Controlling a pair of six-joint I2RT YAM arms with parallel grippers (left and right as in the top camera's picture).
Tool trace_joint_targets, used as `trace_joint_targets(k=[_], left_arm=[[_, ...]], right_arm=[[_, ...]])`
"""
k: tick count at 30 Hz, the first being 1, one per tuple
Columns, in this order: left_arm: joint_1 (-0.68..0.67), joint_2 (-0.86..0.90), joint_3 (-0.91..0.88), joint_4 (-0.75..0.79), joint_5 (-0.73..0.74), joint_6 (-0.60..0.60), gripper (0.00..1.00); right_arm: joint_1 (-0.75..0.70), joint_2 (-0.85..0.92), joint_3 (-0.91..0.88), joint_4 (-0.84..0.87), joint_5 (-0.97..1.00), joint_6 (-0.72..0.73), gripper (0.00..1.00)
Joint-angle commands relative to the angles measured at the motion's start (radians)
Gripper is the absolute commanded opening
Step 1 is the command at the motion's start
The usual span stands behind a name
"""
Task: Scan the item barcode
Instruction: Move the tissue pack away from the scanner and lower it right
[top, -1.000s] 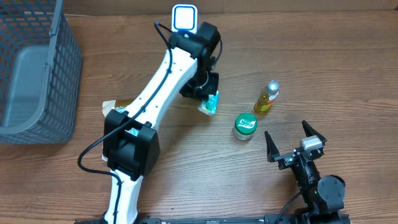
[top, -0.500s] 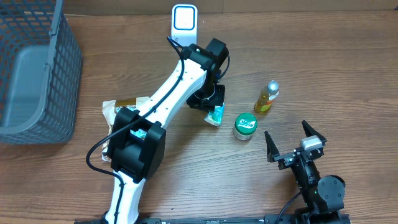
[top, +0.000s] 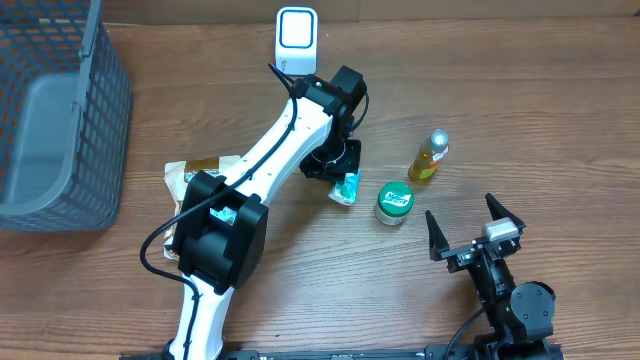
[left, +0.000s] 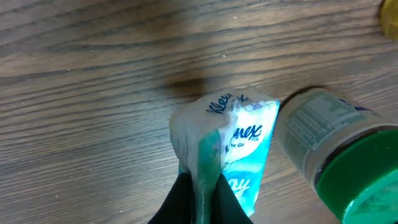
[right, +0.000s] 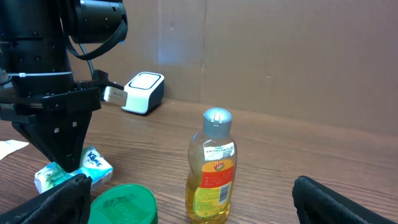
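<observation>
On the table (top: 560, 100), one pack (top: 346, 188), jar (top: 394, 202), bottle (top: 428, 155)

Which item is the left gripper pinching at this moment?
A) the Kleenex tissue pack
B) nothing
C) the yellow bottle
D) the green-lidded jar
A: the left wrist view shows the left gripper shut on the Kleenex tissue pack, with the green-lidded jar ungripped beside it.

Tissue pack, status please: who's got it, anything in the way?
Left tool shut on tissue pack. Right tool open, empty. Green-lidded jar close beside pack; scanner at far edge.
</observation>
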Motion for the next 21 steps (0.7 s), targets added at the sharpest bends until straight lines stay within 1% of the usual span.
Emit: trace_joint_targets(k=[1, 13, 21], left_arm=[[-0.004, 0.005, -0.005, 0.004, 0.034, -0.014, 0.05], [-0.005, 0.005, -0.005, 0.003, 0.034, -0.014, 0.05], [-0.032, 0.005, -0.005, 0.000, 0.037, -0.013, 0.06]], right_arm=[[-0.003, -0.010, -0.011, 0.003, 0.006, 0.002, 1.00], [-0.003, -0.010, -0.011, 0.003, 0.006, 0.002, 1.00], [-0.003, -0.010, -0.011, 0.003, 0.006, 0.002, 1.00]])
